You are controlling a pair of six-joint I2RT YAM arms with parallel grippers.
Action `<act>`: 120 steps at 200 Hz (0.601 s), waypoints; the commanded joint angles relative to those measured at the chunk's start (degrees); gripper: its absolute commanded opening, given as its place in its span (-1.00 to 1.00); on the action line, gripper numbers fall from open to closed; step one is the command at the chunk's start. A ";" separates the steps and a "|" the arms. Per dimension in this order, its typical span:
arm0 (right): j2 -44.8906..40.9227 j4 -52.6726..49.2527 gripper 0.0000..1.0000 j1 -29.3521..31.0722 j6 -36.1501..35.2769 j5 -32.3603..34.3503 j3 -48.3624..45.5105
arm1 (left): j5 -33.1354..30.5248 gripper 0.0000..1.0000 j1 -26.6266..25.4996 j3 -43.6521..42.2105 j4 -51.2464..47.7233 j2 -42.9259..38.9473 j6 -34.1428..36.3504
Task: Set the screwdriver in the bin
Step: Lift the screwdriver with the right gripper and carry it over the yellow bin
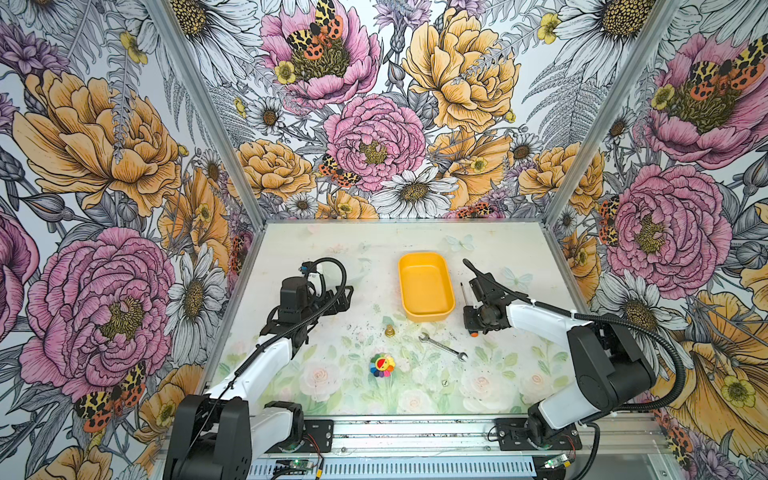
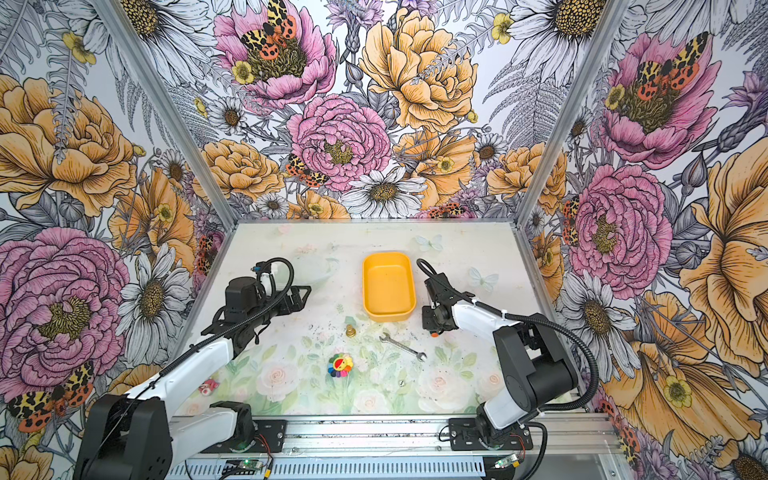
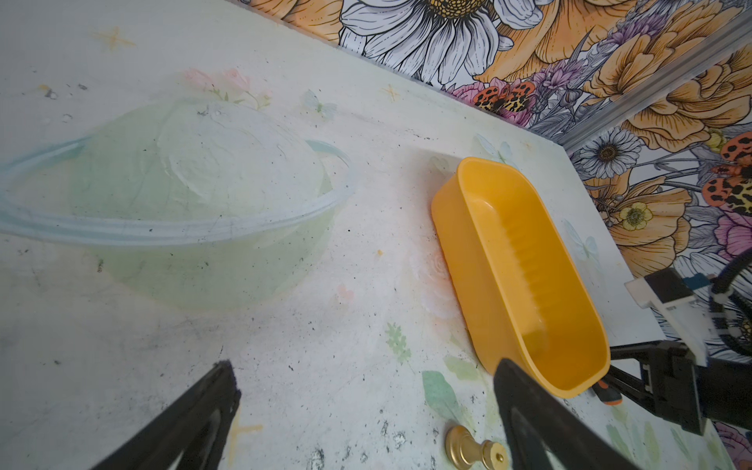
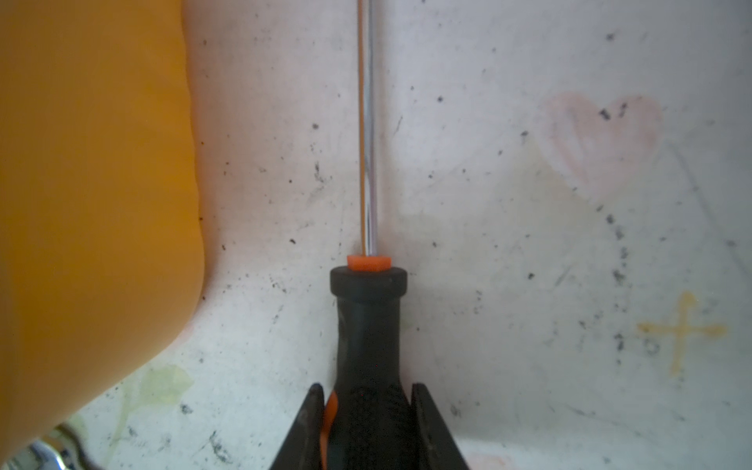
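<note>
1 screwdriver sits clamped in the right tool.

Right gripper clamped on the screwdriver handle.
Its shaft points away over the speckled bench, just beside the yellow bin.

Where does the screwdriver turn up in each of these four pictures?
In a top view: screwdriver just right of the yellow bin, thin shaft showing.
In a top view: same place, its orange end showing, bin to its left.
Left wrist: only the orange end, beyond the bin's corner.
Right wrist: centre, handle in the right gripper, bin wall alongside.
Shared landmark: the yellow bin.
</note>
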 commanded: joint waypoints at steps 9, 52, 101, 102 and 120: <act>-3.25 -0.46 -1.00 -0.13 1.55 -3.47 0.62 | 0.94 0.98 -0.54 -0.83 0.57 -0.54 -0.36; -14.70 -4.09 -1.00 -6.85 1.99 -8.41 1.06 | 0.42 0.98 -0.71 -0.77 -0.35 -0.22 0.80; -23.66 -8.48 -1.00 -9.40 4.78 -11.86 10.74 | 0.09 0.98 -0.72 -0.71 -0.64 0.07 0.86; -23.67 -8.45 -1.00 -9.33 4.85 -11.88 11.06 | 0.08 0.98 -0.71 -0.64 -0.64 0.08 0.86; -22.86 -8.67 -1.00 -7.44 8.51 -8.50 16.83 | 0.22 0.98 -0.87 -0.32 -0.64 0.47 0.74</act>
